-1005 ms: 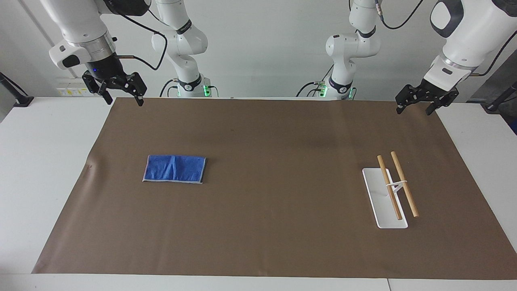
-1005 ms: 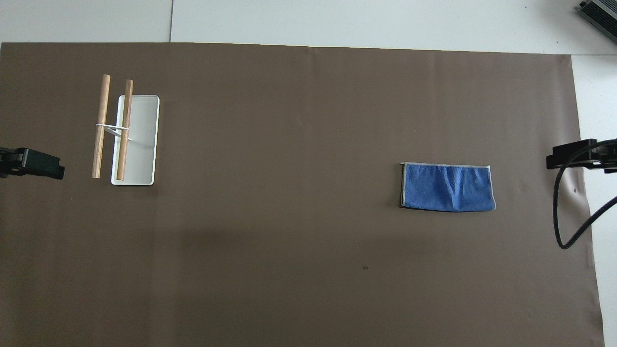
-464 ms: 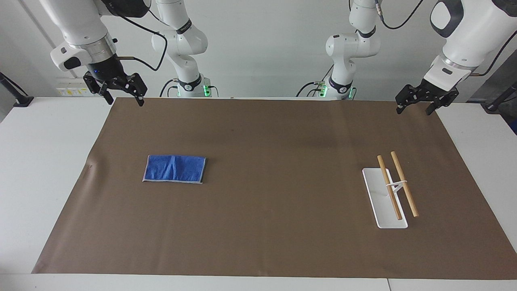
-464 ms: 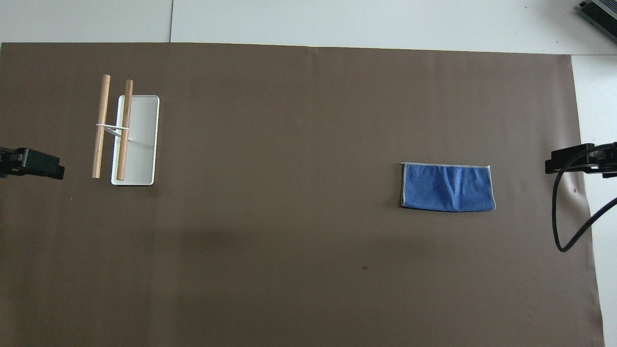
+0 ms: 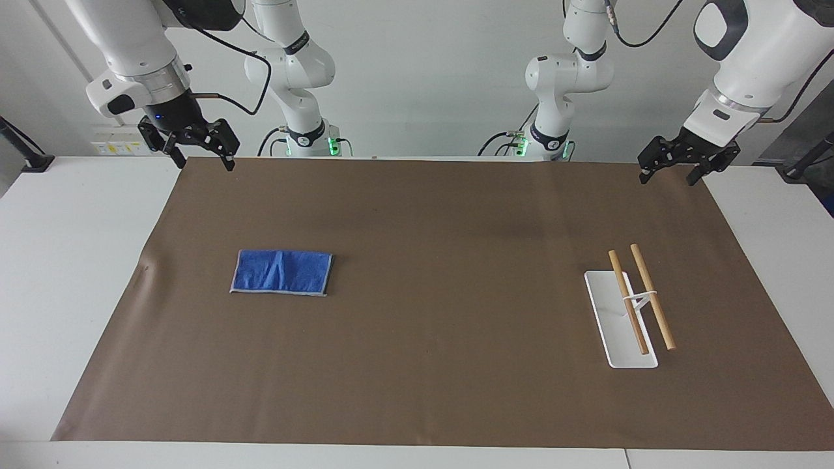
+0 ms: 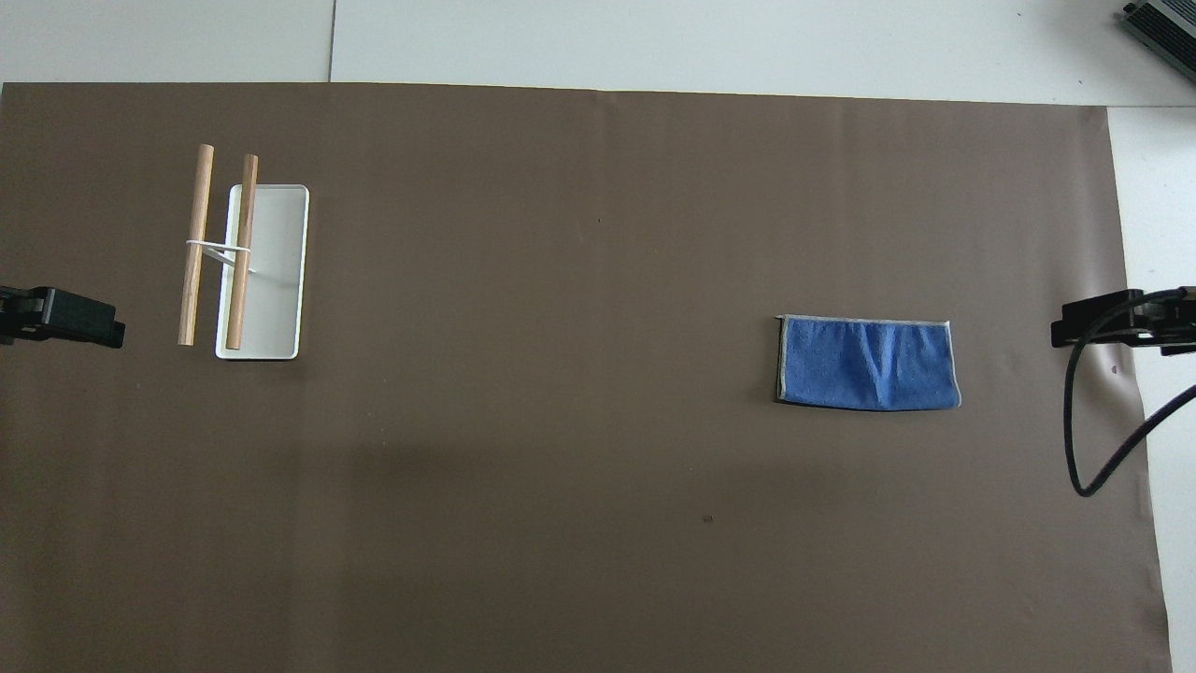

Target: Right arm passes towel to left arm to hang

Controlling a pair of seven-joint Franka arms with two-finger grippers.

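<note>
We find the task at its opening step; the towel lies flat on the brown mat, toward the right arm's end; the right gripper and left gripper hang wide open, empty, over the mat's edge; next, we judge, the right gripper must descend onto the towel.

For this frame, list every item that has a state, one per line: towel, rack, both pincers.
Small blue terry towel with grey trim: folded flat on the brown mat, untouched.
White-based rack with two wooden rods: upright, rods bare.
Right pincer: open, raised, empty.
Left pincer: open, raised, empty, waiting.
</note>
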